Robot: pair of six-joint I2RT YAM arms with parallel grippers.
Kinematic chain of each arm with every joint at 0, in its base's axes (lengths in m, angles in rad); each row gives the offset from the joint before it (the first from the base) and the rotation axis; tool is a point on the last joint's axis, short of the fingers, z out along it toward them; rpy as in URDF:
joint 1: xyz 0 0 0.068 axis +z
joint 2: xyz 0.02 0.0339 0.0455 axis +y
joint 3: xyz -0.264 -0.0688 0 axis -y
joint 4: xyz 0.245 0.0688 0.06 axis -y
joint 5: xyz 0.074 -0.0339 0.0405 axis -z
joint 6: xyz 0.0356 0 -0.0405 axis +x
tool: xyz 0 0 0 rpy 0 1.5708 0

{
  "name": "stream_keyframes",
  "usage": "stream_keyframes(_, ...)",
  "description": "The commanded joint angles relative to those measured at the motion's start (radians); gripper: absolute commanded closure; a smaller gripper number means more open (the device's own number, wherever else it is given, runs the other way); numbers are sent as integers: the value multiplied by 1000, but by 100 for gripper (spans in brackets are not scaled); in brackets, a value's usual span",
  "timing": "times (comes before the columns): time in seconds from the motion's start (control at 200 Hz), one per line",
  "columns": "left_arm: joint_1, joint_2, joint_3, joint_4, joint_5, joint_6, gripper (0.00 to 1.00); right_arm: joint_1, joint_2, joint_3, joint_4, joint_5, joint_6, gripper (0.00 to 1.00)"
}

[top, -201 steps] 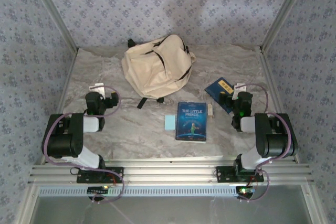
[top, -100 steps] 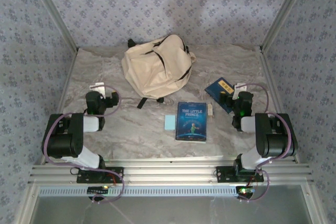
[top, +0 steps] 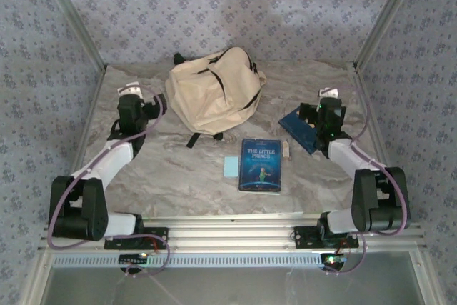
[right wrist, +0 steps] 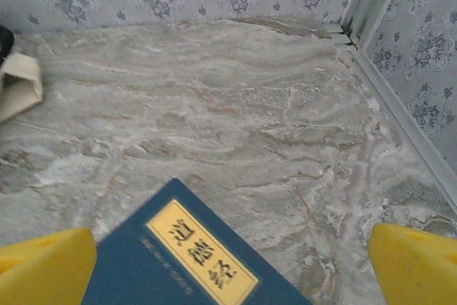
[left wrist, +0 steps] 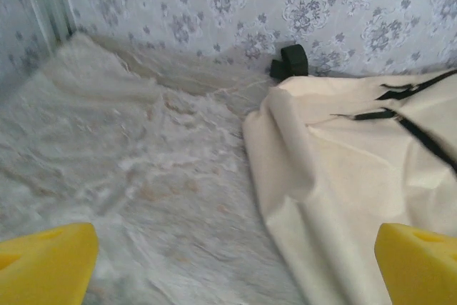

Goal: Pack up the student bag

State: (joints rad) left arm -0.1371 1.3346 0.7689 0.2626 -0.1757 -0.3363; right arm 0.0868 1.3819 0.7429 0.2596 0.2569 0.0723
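From the overhead camera I see the student bag point(top: 214, 91) lying slumped at the far middle of the marble table point(top: 178, 176), close to the back wall. Its cream fabric is creased, with black straps across it and one black strap trailing toward me. I cannot see inside it, and I cannot tell whether its zippers are open.

Four things lie loose on the table nearer the arms. A dark blue book titled "The Little Prince" point(top: 260, 165) lies flat. A small pale blue card point(top: 230, 167) sits just beside its left edge, and a small white item point(top: 285, 149) sits by its upper right corner. A second blue book point(top: 296, 125), with a yellow label of Chinese characters, lies at an angle to the right.

My left gripper point(top: 131, 99) reaches out beside the bag's left edge with its jaws spread wide and nothing between them. In its wrist camera the yellow fingers point(left wrist: 43, 262) frame bare table on the left and the bag's fabric on the right.

My right gripper point(top: 327, 108) hangs at the second blue book, jaws also spread and empty. Its yellow fingers point(right wrist: 44, 266) bracket the book's labelled cover from above.
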Motion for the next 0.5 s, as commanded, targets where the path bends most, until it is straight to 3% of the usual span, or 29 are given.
stream_keyframes(0.0, -38, 41, 24, -164, -12, -304, 1, 57, -25, 98, -257, 47, 128, 0)
stream_keyframes(0.175, -150, 100, 20, -134, 28, -488, 1, 135, 55, 237, -348, -86, 229, 0)
stream_keyframes(0.365, -262, 142, 47, -129, 14, -522, 1, 142, 280, 510, -414, -252, 323, 0)
stream_keyframes(0.495, -281, 176, 42, -148, -4, -560, 1, 148, 451, 668, -396, -420, 371, 10)
